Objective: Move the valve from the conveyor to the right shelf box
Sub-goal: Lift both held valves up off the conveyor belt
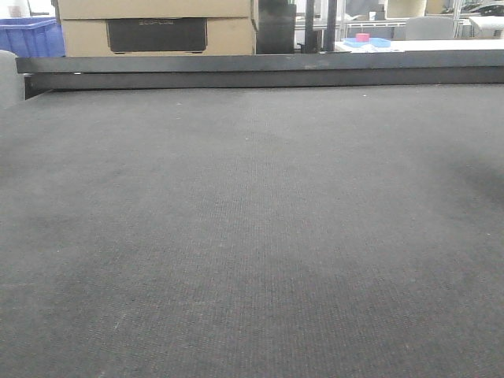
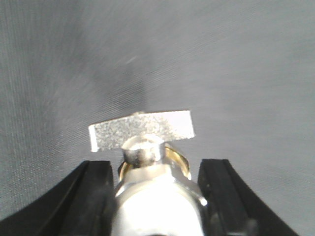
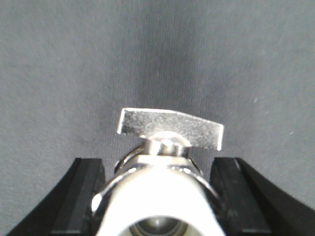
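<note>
In the left wrist view a shiny metal valve [image 2: 157,206] with a flat silver handle [image 2: 142,129] and a brass ring sits between the black fingers [image 2: 96,191]. My left gripper [image 2: 156,167] is shut on it, above the dark grey conveyor [image 2: 236,64]. The right wrist view shows a similar valve [image 3: 162,201] with its flat handle [image 3: 170,127], and my right gripper [image 3: 157,164] is shut on its body over the belt [image 3: 74,59]. In the front view the conveyor [image 1: 252,236] lies bare, and neither arm shows there. The right shelf box is out of view.
A long black rail [image 1: 260,71] edges the far side of the belt. Behind it stand stacked cardboard boxes [image 1: 157,27], a blue crate [image 1: 27,38] at the far left, and a white table with a pink object [image 1: 362,37] at the back right.
</note>
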Robot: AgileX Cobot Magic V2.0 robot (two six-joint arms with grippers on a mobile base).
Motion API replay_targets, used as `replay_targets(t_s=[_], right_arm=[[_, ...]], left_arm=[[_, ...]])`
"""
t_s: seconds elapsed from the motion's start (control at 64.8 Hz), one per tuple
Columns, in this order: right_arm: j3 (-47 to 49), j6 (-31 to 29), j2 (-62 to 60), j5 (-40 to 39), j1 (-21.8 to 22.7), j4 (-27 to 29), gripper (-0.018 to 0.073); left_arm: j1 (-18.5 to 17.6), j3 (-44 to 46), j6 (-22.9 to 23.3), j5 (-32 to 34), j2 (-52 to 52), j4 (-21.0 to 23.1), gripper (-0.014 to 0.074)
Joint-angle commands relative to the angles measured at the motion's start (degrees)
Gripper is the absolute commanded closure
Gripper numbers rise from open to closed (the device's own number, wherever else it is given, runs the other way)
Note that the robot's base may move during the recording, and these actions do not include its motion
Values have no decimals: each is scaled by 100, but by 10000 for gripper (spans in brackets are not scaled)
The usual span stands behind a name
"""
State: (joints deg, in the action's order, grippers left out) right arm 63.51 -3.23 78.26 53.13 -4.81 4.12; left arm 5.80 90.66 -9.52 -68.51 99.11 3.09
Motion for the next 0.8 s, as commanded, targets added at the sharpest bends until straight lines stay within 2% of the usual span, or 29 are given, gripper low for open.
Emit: replay_targets(t_s=[0.0,0.262,0.787], right_arm=[[52,-5,-323,-264,11,-34,712],[52,-5,-1205,-389,11,-34,712],[52,-5,-3092,-345,11,-34,712]], left_arm=[[-156,56,148,-15,-546,-60,708],[-287,-33,431,126,-2018,-73,708],[-287,-1778,543,1316,-4966,-200,708]])
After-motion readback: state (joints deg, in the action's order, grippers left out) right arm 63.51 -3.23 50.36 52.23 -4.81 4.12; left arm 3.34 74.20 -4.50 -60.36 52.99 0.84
